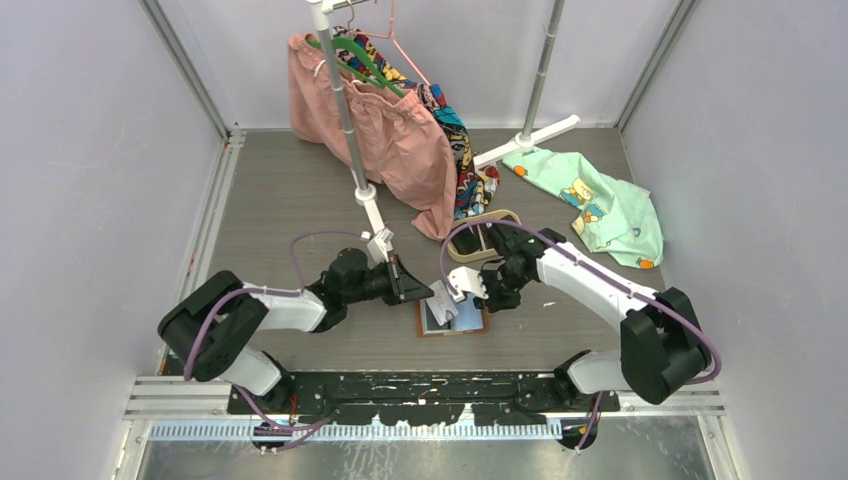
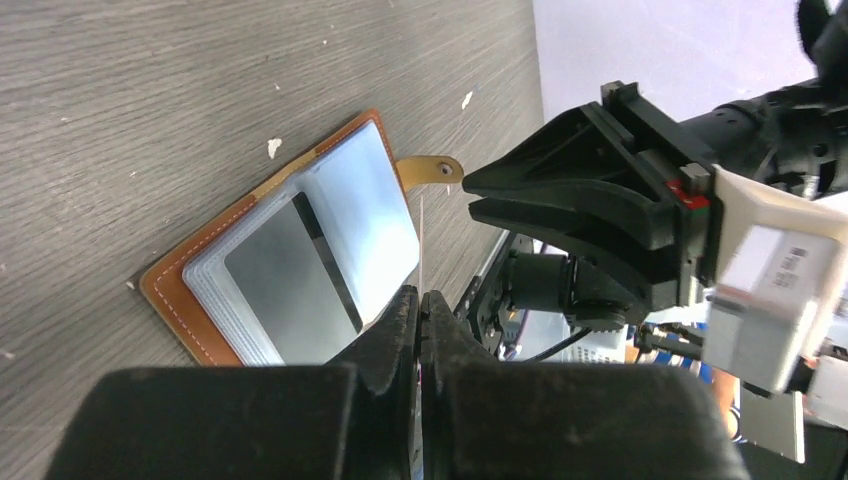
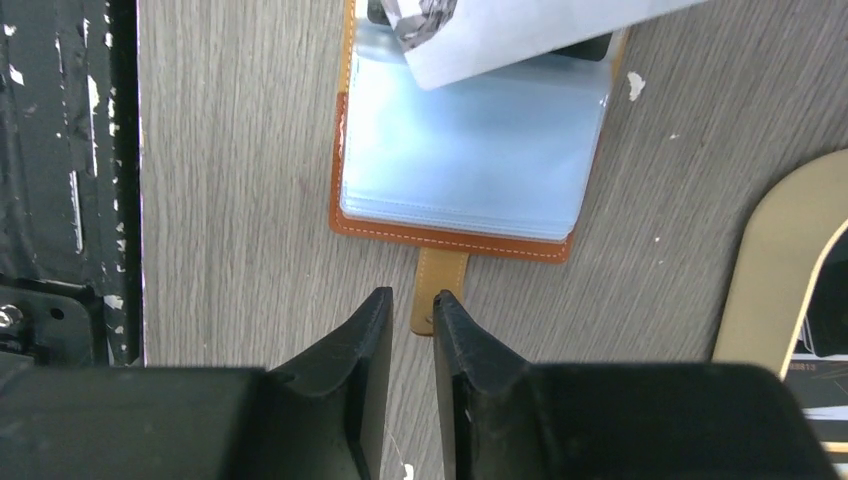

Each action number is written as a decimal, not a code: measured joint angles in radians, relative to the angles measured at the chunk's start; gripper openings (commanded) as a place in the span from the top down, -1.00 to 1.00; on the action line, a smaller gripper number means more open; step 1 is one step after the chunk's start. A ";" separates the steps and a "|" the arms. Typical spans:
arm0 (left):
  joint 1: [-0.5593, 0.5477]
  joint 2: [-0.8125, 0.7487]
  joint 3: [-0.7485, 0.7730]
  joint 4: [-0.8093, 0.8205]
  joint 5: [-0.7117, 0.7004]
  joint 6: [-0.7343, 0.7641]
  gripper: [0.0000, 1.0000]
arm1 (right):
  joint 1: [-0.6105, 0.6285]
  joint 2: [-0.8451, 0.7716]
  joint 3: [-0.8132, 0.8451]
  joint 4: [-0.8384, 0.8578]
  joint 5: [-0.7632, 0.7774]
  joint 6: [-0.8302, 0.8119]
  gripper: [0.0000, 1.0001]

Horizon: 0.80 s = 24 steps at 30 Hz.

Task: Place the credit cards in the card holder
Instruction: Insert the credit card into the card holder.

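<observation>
Left gripper [image 2: 421, 300] fingers fill the bottom of the left wrist view. They are pressed shut on a thin whitish credit card [image 2: 422, 240], which stands on edge and is seen edge-on. Its lower edge hangs just over the open card holder [image 3: 460, 150].

The tan leather holder lies flat on the grey table [image 1: 290, 200], near the middle of the near edge, between the two arms. Its clear bluish pockets face up. One pocket shows a grey panel in the left wrist view; whether that is a card cannot be told.

Right gripper [image 3: 412, 310] sits low at the holder's snap tab [image 3: 440, 275]. Its fingers stand a narrow gap apart, with the tab's end just beyond the tips and not pinched.

Farther from the near edge, toward the table's centre, lies an oval beige tray [image 3: 770, 260] with at least one dark credit card [image 3: 825, 335] in it.

Judged from this, the task is at an early stage. One card is lined up at the pockets but not yet slid in, and the tray's cards remain to be fetched.
</observation>
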 measured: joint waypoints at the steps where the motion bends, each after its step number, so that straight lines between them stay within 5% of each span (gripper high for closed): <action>1: 0.000 0.018 0.011 0.000 0.011 0.003 1.00 | 0.000 -0.002 -0.002 0.003 -0.004 0.005 0.44; 24: 0.000 0.091 0.064 -0.137 0.046 0.074 1.00 | 0.056 0.108 -0.042 0.076 0.011 0.044 0.43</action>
